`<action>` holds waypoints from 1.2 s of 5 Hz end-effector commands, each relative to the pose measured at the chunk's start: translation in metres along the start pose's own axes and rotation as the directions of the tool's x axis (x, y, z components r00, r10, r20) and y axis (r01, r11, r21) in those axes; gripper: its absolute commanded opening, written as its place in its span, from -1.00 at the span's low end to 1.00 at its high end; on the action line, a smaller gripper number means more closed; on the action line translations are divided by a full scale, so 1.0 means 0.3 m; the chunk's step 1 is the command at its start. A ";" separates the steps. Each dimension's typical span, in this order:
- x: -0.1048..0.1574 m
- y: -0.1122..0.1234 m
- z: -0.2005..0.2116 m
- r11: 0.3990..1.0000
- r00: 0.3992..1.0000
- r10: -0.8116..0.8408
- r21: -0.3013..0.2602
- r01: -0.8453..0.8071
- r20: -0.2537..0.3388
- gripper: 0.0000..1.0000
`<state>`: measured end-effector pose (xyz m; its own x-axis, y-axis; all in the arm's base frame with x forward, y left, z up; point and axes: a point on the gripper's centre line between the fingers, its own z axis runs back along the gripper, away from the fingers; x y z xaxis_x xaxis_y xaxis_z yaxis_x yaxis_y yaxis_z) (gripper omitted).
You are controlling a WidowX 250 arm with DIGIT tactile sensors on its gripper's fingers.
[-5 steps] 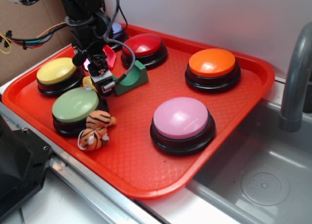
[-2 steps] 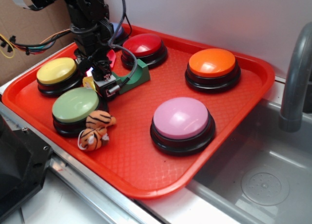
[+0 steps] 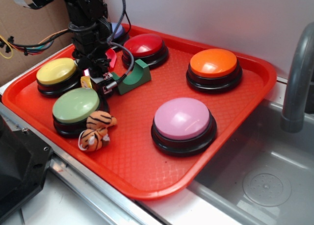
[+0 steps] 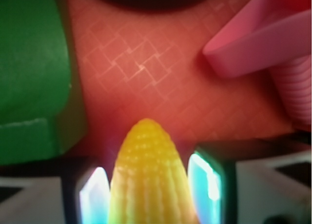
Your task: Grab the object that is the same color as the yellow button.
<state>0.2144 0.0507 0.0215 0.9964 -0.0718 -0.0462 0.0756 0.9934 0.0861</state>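
The small yellow corn cob (image 4: 148,180) lies on the red tray (image 3: 147,176), its tapered tip pointing away from the wrist camera. In the exterior view only a bit of the cob (image 3: 86,82) shows between the yellow button (image 3: 56,70) and the light green button (image 3: 75,105). My gripper (image 3: 94,82) is lowered onto it. In the wrist view the gripper (image 4: 148,194) has a pad on each side of the cob, both touching its flanks. The yellow button sits at the tray's left, just left of the gripper.
A green arch block (image 3: 132,77) stands right of the gripper and shows in the wrist view (image 4: 29,63). A pink piece (image 4: 248,43) lies ahead to the right. A tiger toy (image 3: 95,132), red (image 3: 144,46), orange (image 3: 214,63) and pink (image 3: 182,118) buttons are on the tray. A sink (image 3: 265,176) is at right.
The gripper has moved left and down from beside the green block onto the corn cob, and its fingers now sit around the cob.
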 end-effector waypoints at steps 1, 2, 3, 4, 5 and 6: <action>0.038 0.000 0.192 0.994 0.993 0.111 -0.006 -0.110 0.052 -1.00; 0.041 -0.037 0.308 0.990 0.987 0.135 -0.050 -0.131 0.087 -1.00; 0.046 -0.099 0.401 0.994 0.988 0.106 -0.039 -0.103 0.113 -1.00; 0.038 -0.182 0.469 0.998 0.989 0.053 -0.053 -0.046 0.141 -1.00; 0.034 -0.216 0.459 0.996 0.990 0.062 -0.069 -0.053 0.129 -1.00; 0.016 -0.170 0.447 0.988 0.987 0.134 -0.084 -0.126 0.093 -1.00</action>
